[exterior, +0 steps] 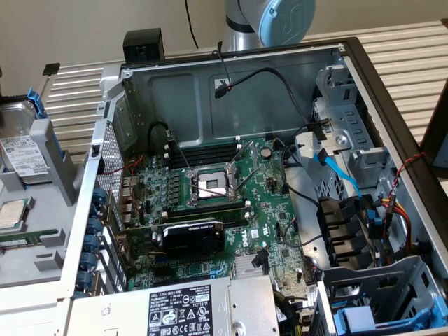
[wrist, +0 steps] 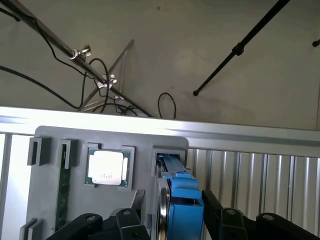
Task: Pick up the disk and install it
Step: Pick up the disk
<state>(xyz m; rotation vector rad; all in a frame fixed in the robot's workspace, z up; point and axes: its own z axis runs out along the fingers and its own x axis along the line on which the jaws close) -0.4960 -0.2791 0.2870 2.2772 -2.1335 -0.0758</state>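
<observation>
- Disk [wrist: 184, 192] stands on edge in a slot of the grey holder [wrist: 100, 135].
- Gripper [wrist: 175, 217] straddles it with jaws apart, one finger at each broad face, and a slight gap shows on the silver side.
- The disk's long axis runs along the slot, across the closing line.

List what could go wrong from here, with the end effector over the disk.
The open end effector straddles the silver metal hard drive in its blue plastic carrier, standing on edge in the grey plastic holder; an uneven squeeze might tilt or jam it.
The small square silver CPU chip lies in a neighbouring pocket; a sideways slip might knock it.
The loose blue cable inside the open metal computer case might snag the drive.
</observation>
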